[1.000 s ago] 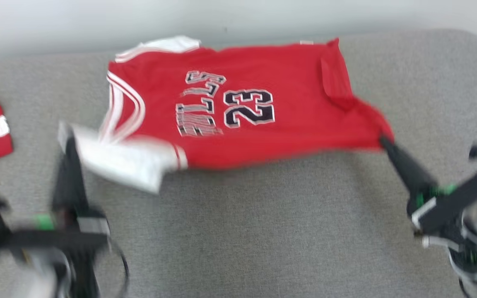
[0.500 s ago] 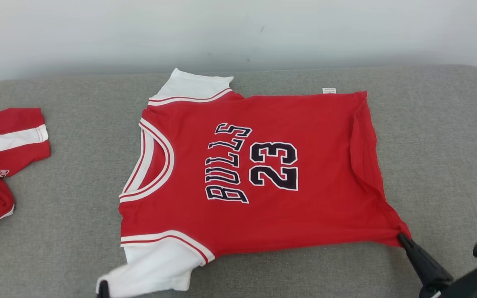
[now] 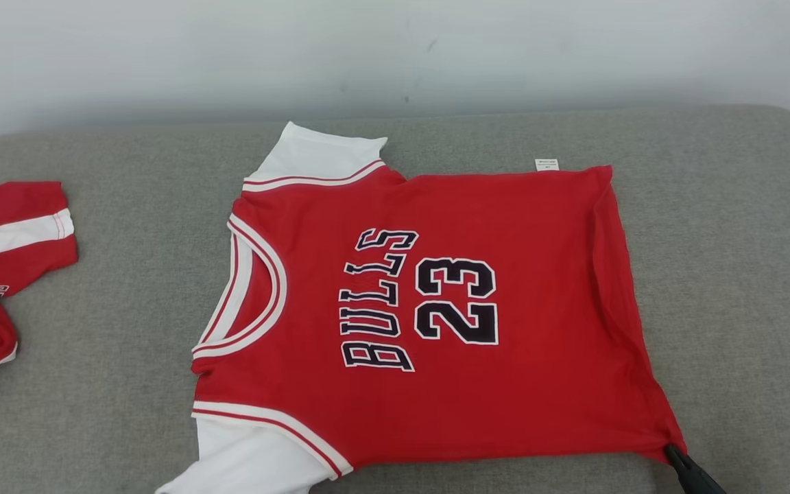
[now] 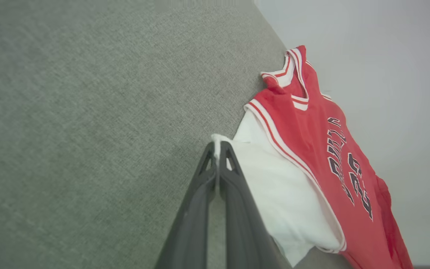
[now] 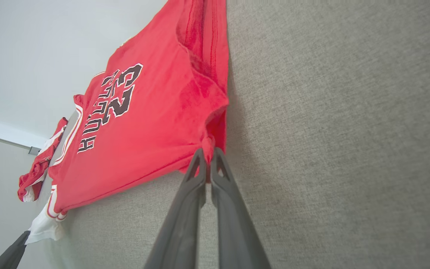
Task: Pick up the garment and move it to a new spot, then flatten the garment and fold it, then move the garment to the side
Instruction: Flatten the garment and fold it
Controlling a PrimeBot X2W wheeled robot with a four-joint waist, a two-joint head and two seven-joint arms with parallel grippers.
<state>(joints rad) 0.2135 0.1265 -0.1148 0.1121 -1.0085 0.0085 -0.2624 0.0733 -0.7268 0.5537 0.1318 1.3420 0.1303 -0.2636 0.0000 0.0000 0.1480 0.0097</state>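
The garment (image 3: 436,309) is a red jersey with white sleeves and "BULLS 23" on its chest. It lies spread flat on the grey cushion (image 3: 93,384), neck to the left. In the left wrist view my left gripper (image 4: 218,145) is shut on the corner of the near white sleeve (image 4: 282,186). My right gripper (image 5: 208,152) is shut on the near corner of the red hem (image 5: 207,123). The head view shows the right gripper's tip (image 3: 671,451) at the hem corner, by the bottom edge. The left gripper's fingers (image 5: 13,252) also show low in the right wrist view.
A second red and white garment (image 3: 4,247) lies crumpled at the cushion's left end. A pale wall (image 3: 395,55) runs behind the cushion's far edge. Bare grey fabric surrounds the jersey on the right (image 3: 731,274) and near sides.
The head camera has shifted. The jersey went from hanging stretched between the grippers to lying flat, and has been drawn nearer. Both grippers kept their hold and dropped to the view's bottom edge.
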